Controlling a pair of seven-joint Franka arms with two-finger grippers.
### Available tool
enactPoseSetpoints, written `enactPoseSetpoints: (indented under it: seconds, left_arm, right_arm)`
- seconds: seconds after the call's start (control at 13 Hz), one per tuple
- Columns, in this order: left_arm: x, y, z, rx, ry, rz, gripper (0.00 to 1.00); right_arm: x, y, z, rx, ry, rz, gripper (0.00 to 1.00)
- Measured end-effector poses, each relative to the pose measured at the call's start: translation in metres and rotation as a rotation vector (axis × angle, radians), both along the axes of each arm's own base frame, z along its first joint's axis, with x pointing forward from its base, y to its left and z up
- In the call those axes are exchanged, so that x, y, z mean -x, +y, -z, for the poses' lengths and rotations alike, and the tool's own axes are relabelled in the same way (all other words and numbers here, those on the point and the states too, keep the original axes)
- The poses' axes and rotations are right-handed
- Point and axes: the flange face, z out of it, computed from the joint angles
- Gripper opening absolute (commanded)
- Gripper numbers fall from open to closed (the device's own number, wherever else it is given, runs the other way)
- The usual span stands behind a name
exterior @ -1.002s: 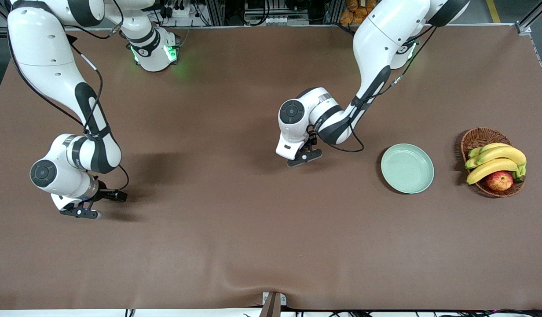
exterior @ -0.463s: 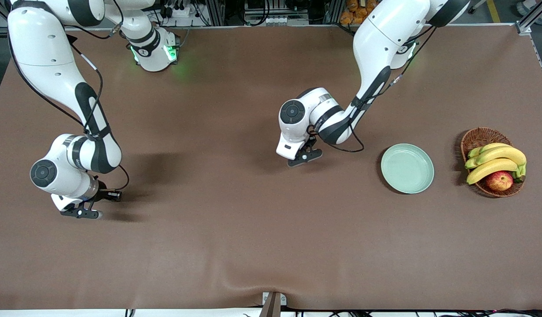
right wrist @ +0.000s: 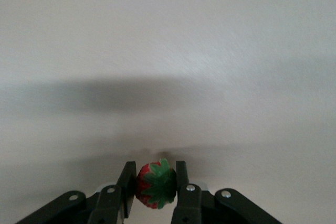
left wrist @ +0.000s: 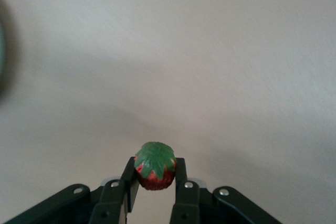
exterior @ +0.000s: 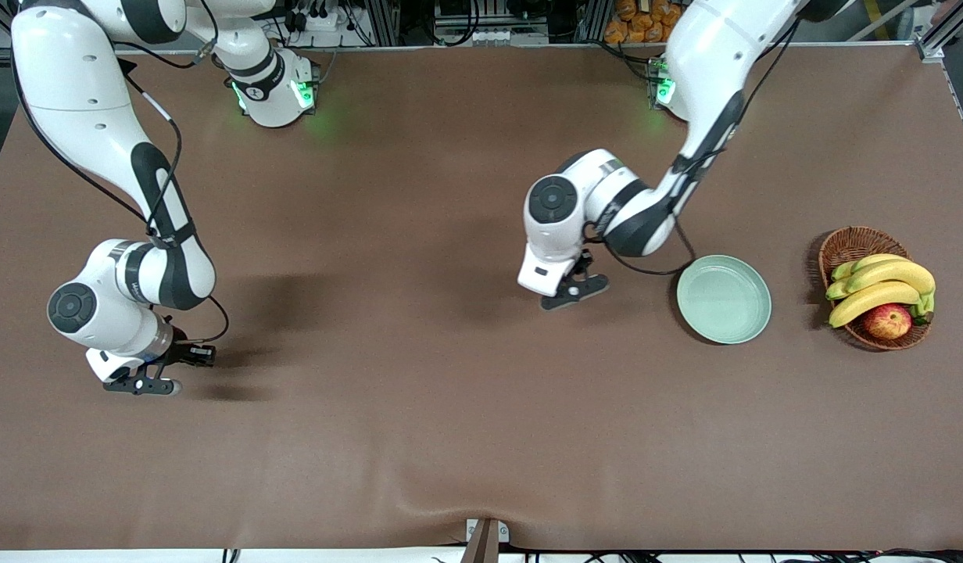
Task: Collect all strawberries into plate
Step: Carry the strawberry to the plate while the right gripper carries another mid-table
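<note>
1. One strawberry (left wrist: pixel 155 166), red with a green leafy cap, sits clamped between the two fingers of the left tool (left wrist: pixel 155 182); the left wrist view shows both fingers pressed against its sides.
2. A second strawberry (right wrist: pixel 156 183) is clamped in the same manner between the fingers of the right tool (right wrist: pixel 155 184), as the right wrist view shows.
3. Neither berry can be made out in the front view, and no third berry shows in any view.
4. The plate (exterior: pixel 723 299), pale mint-green and round with a raised rim, lies on the counter (exterior: pixel 419 438) toward the left arm's end, with nothing on it.
5. The left tool (exterior: pixel 573 292) is over bare counter just beside the plate, on the side toward the right arm's end.
6. The right tool (exterior: pixel 143 385) is low over bare counter at the right arm's end, well apart from the plate.
7. A brown wicker basket (exterior: pixel 850 244) stands beside the plate, closer to the counter's edge at the left arm's end; it holds bananas (exterior: pixel 880 285) and a red-yellow apple (exterior: pixel 887 321).
</note>
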Motion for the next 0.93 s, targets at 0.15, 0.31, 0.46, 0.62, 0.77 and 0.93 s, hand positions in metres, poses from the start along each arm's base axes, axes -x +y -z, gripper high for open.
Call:
enactPoseSetpoints:
  seconds: [0.15,0.31,0.46,0.62,0.77,0.93]
  left_arm:
    - [-0.02,0.047,-0.029,-0.031,0.027,0.036,0.0]
    - [-0.039,0.104,-0.027,-0.043,0.072,0.065,0.0]
    - [-0.049,0.157,-0.01,-0.047,0.131,0.093,0.0]
    - [-0.053,0.206,0.007,-0.046,0.187,0.117,0.0]
    - [-0.054,0.256,0.022,-0.055,0.226,0.131,0.0]
    - [-0.056,0.3,0.035,-0.055,0.211,0.146,0.0]
  right_arm:
    - [-0.005,0.026,-0.028,-0.027,-0.033,-0.035,0.0]
    - [-0.005,0.058,-0.049,-0.057,-0.036,-0.078,0.0]
    - [0.0,0.094,-0.063,-0.083,-0.01,-0.107,0.0]
    - [0.006,0.138,-0.072,-0.102,0.002,-0.104,0.0]
    - [0.012,0.193,-0.079,-0.115,-0.004,-0.092,0.0]
    - [0.022,0.256,-0.091,-0.132,-0.019,-0.055,0.0]
